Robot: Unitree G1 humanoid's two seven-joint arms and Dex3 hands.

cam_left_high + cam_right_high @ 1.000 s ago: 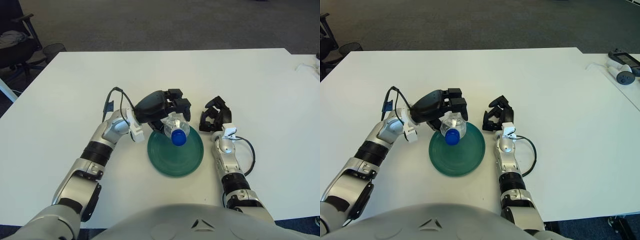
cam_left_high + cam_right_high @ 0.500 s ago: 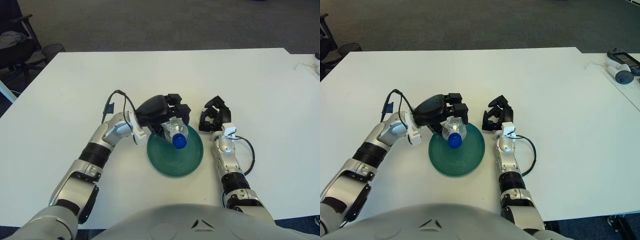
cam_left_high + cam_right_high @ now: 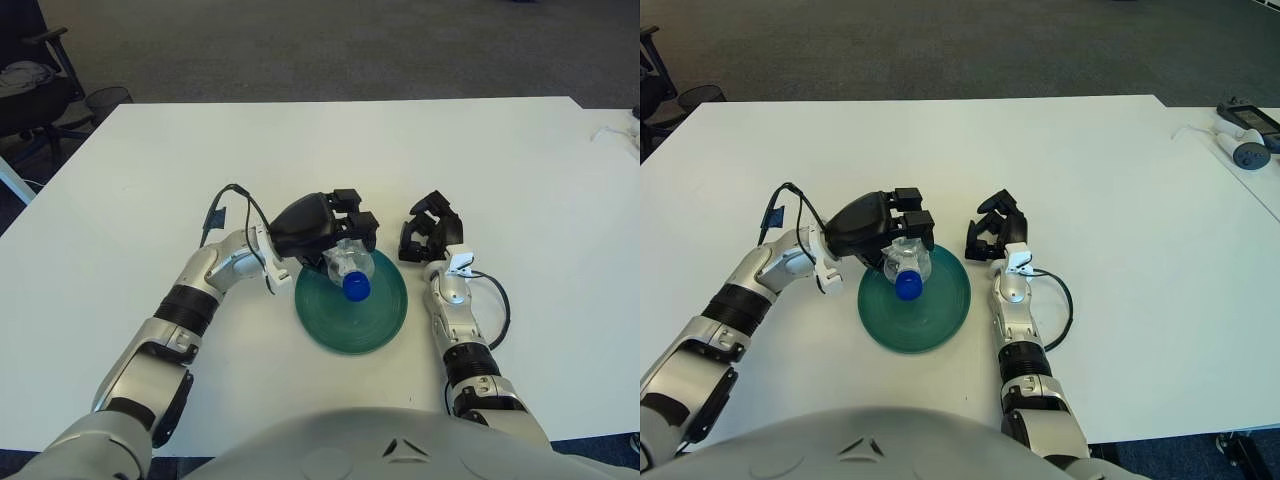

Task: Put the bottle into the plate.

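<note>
A clear plastic bottle (image 3: 350, 268) with a blue cap (image 3: 356, 287) is held over the far part of a dark green plate (image 3: 352, 310) on the white table. My left hand (image 3: 335, 230) is shut on the bottle's body from the left, cap pointing toward me. Whether the bottle touches the plate is unclear. My right hand (image 3: 428, 231) rests on the table just right of the plate, fingers curled, holding nothing. The same scene shows in the right eye view, with the bottle (image 3: 904, 266) over the plate (image 3: 916, 304).
A white table (image 3: 500, 170) spreads around the plate. A black cable (image 3: 497, 312) loops beside my right forearm. Small devices (image 3: 1246, 150) lie at the far right edge. A chair (image 3: 30, 90) stands beyond the table's far left corner.
My left hand has lowered the bottle slightly and drawn it a little toward me over the plate. My right hand has not moved.
</note>
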